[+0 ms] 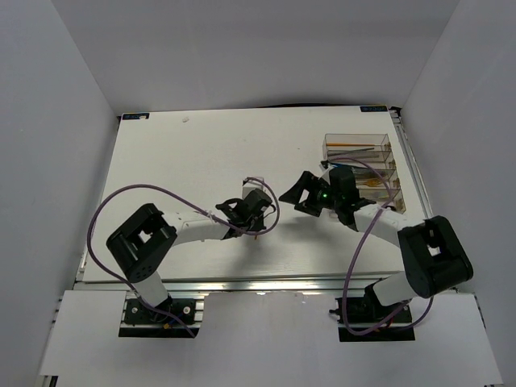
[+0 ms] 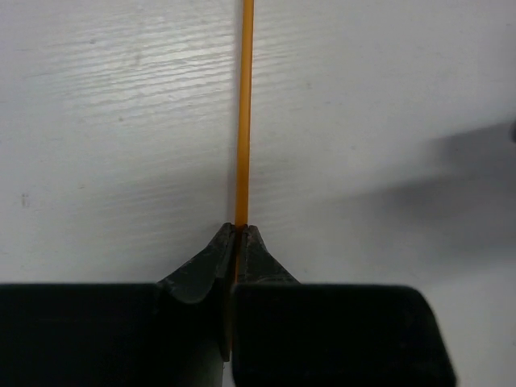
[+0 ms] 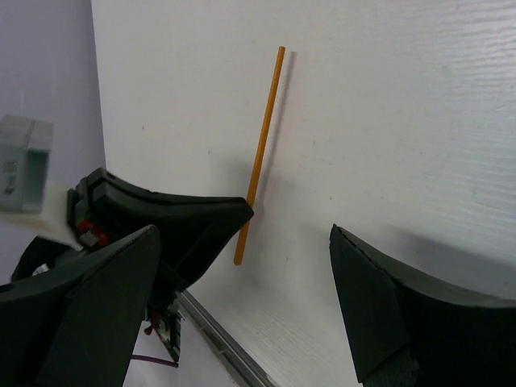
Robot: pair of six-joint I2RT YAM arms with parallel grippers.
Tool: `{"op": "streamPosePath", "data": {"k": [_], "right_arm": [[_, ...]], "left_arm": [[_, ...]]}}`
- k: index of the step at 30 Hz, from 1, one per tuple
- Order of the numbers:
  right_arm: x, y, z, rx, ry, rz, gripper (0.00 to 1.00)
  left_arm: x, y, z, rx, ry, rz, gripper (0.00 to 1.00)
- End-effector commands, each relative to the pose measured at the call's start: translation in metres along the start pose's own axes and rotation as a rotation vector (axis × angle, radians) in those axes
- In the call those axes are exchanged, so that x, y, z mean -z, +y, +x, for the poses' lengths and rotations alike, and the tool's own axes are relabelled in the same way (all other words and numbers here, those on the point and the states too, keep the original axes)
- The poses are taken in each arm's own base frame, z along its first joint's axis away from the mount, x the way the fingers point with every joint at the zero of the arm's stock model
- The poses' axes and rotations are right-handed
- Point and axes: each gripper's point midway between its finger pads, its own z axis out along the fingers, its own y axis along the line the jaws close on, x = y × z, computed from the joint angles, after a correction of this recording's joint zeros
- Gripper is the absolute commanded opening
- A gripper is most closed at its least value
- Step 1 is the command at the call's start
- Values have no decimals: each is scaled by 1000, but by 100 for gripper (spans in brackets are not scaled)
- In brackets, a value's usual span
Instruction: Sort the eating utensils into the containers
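1. The left hand point(image 2: 240, 230) is clenched on the orange chopstick point(image 2: 243, 113), pinching it near one end. A short stub pokes out behind the fingertips, and the long part runs ahead over the desk point(image 1: 185, 161). The stick's thin shadow lies just beside it, so it is on the surface or barely above it; I cannot tell which.
2. The right hand point(image 1: 321, 197) is released, its jaws spread wide and holding nothing. It hovers near the stick's long part, between the left hand and the containers point(image 1: 385, 139).
3. The step in hand looks like carrying this chopstick to the tray. Another orange stick point(image 1: 355, 147) lies in the far compartment, so that is probably where this one belongs.
4. With the grip so far off centre, the long end may droop or swing. It should go in more cleanly if it is lifted slowly and level, then turned parallel to the compartment's length before lowering.
5. The tray sits at the far right of the desk, just beside the edge rail, which leaves little margin on that side.
6. The right arm stands across the direct path. It should either draw aside or take the stick in a handover.
7. The desk has free surface to the left and on the far side for swinging the long end around.
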Motion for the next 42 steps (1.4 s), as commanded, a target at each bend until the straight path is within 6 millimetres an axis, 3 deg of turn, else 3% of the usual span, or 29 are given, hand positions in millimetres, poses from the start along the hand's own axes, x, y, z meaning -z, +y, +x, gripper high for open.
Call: {"op": "streamPosePath", "data": {"k": [1,6,11,18,20,21,24,25,26,27,28,29,30,34,35,36,38,39,40,41,42], "right_arm": [[-14,17,-3,-2,-16,-49,90],[-34,1,13,-36,32,14,89],[-47,4,28,-44,72,-20,89],[-67,9,26,-47,80,-34,86],[-72,9,29,-62,96,-42,81],[-73,13,30,-62,102,-59,77],[-73,25,31,-56,112,-121,39],[-71,30,28,-53,109,-134,0],[-68,33,26,-46,98,-140,0],[-65,34,23,-47,82,-134,0],[-58,41,14,-40,52,-138,0],[-54,31,5,-59,30,-89,0],[-47,34,-5,-60,4,-83,0],[-20,15,-67,-140,-163,45,0],[-9,11,-96,-166,-235,65,0],[1,5,-108,-193,-267,100,0],[27,-10,-162,-248,-442,184,0],[38,-21,-173,-282,-489,251,0],[55,-38,-198,-320,-620,339,0],[73,-41,-226,-336,-712,365,0],[80,-52,-237,-360,-763,414,0]], "left_arm": [[19,-23,-14,-28,-45,116,0],[22,-27,-17,-11,-56,136,0],[29,-40,-20,0,-63,202,0],[42,-58,-26,18,-80,298,0],[45,-60,-25,27,-75,313,0],[49,-65,-32,41,-100,340,0],[53,-69,-36,48,-105,359,0],[54,-69,-39,53,-111,351,3],[53,-67,-43,57,-122,332,21],[53,-58,-46,54,-128,274,45],[57,-52,-53,68,-144,242,65],[58,-38,-56,65,-159,163,90],[65,-35,-68,74,-186,142,98],[110,1,-102,95,-287,-2,98],[128,16,-104,85,-293,-42,98],[130,23,-112,85,-333,-85,98],[162,55,-110,29,-330,-160,98],[169,67,-110,13,-341,-199,98],[174,75,-107,-26,-332,-220,98],[178,88,-96,-62,-305,-248,98],[180,94,-91,-85,-295,-259,98]]}}
